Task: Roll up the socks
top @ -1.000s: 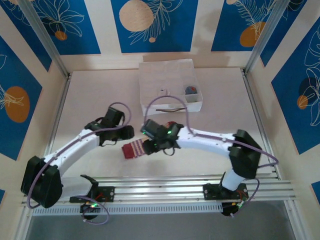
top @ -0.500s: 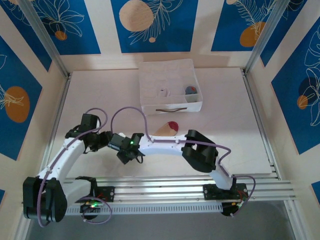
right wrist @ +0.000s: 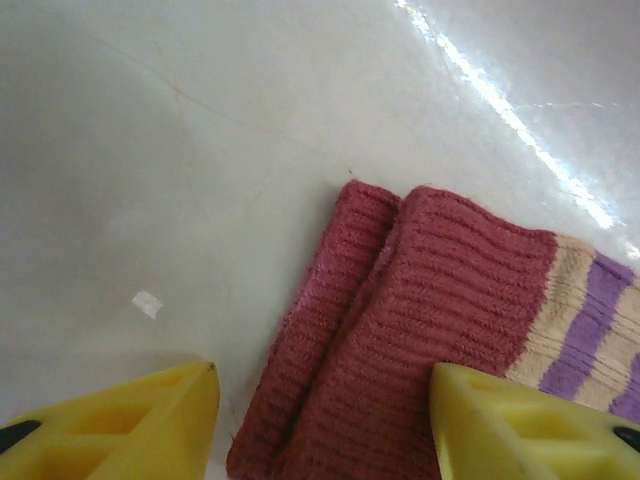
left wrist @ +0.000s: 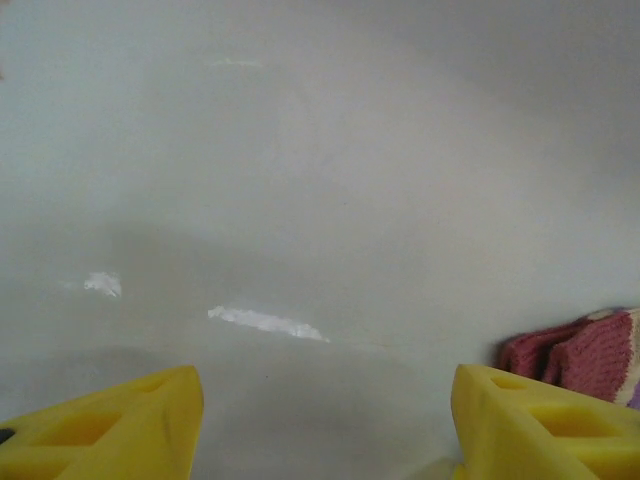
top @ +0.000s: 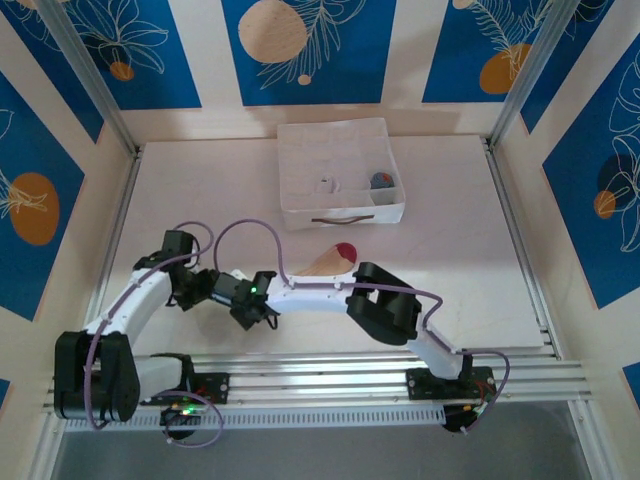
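White table [top: 470, 250] bears one pair of striped socks and one white box [top: 345, 215].

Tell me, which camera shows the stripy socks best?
The right wrist view: the socks lie close up, their maroon ribbing and purple stripes sharp. The left wrist view catches a blurry maroon corner at its right edge. The top view shows the tan foot and maroon toe, small, with the right arm over the cuff.
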Motion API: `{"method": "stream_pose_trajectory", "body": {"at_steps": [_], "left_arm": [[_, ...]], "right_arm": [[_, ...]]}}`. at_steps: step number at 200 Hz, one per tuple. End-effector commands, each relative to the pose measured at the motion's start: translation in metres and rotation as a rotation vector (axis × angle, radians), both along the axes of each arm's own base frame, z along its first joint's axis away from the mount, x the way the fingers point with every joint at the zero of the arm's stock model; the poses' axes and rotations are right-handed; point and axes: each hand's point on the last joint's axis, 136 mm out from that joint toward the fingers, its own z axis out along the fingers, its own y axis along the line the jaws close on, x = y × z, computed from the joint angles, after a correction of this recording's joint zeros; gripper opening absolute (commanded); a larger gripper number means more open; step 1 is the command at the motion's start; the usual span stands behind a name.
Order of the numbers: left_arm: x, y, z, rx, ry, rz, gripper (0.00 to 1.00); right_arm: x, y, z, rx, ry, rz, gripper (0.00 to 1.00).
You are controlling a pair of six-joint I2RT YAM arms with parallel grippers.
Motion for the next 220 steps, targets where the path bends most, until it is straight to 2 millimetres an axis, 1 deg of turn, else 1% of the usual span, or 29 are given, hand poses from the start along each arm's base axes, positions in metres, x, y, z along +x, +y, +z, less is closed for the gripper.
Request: {"method": "stream_pose_trajectory", "body": {"at_steps": [1,11,21,27,37,38,45,72,81,92,112,119,137,154,158,171,181,189,194,204,220], "left_arm": [[0.015,-0.009,0.011,-0.086,-0.059,-0.002,0.66],[0.015,-0.005,0.010,-0.067,-0.053,0.003,0.66],[0.013,-0.002,0.010,-0.049,-0.043,-0.007,0.65],[0.013,-0.003,0.011,-0.047,-0.047,-0.018,0.65],[0.013,-0.006,0.012,-0.061,-0.061,-0.039,0.65],[0.013,-0.007,0.013,-0.065,-0.062,-0.041,0.65],[0.014,-0.011,0.015,-0.089,-0.084,-0.056,0.64],[0.022,-0.036,0.033,-0.213,-0.218,-0.150,0.61],[0.025,-0.044,0.040,-0.249,-0.267,-0.182,0.57],[0.027,-0.053,0.048,-0.271,-0.317,-0.235,0.55],[0.030,-0.075,0.061,-0.295,-0.408,-0.359,0.55],[0.030,-0.087,0.069,-0.326,-0.462,-0.413,0.55],[0.027,-0.120,0.087,-0.396,-0.637,-0.555,0.54],[0.018,-0.145,0.105,-0.398,-0.839,-0.701,0.53],[0.014,-0.149,0.105,-0.389,-0.870,-0.726,0.53],[0.006,-0.160,0.113,-0.371,-0.992,-0.805,0.54],[-0.006,-0.172,0.118,-0.400,-1.078,-0.894,0.57],[-0.022,-0.184,0.126,-0.455,-1.158,-1.007,0.58],[-0.029,-0.189,0.126,-0.475,-1.183,-1.048,0.59],[-0.035,-0.196,0.121,-0.483,-1.191,-1.089,0.60],[-0.043,-0.205,0.106,-0.466,-1.159,-1.181,0.61]], "right_arm": [[-0.025,-0.007,-0.031,-0.084,0.056,0.091,0.55],[-0.028,-0.008,-0.031,-0.070,0.069,0.108,0.54],[-0.029,-0.013,-0.027,-0.051,0.077,0.111,0.51],[-0.029,-0.017,-0.025,-0.039,0.082,0.106,0.48],[-0.026,-0.025,-0.015,-0.002,0.088,0.095,0.42],[-0.025,-0.024,-0.012,0.008,0.088,0.095,0.41],[-0.024,-0.034,-0.008,0.026,0.096,0.084,0.35],[-0.021,-0.067,0.015,0.123,0.129,0.068,0.20],[-0.022,-0.077,0.022,0.165,0.152,0.078,0.16],[-0.025,-0.087,0.031,0.231,0.211,0.091,0.13],[-0.027,-0.105,0.047,0.362,0.319,0.101,0.10],[-0.028,-0.110,0.053,0.411,0.357,0.112,0.10],[-0.030,-0.126,0.057,0.473,0.431,0.116,0.09],[-0.029,-0.139,0.058,0.492,0.483,0.098,0.08],[-0.028,-0.141,0.058,0.497,0.494,0.093,0.08],[-0.028,-0.147,0.060,0.524,0.525,0.088,0.07],[-0.028,-0.150,0.062,0.546,0.546,0.084,0.07],[-0.029,-0.151,0.064,0.566,0.560,0.085,0.07],[-0.029,-0.152,0.065,0.577,0.570,0.082,0.07],[-0.029,-0.154,0.065,0.594,0.590,0.081,0.07],[-0.030,-0.157,0.066,0.616,0.619,0.076,0.07]]}}
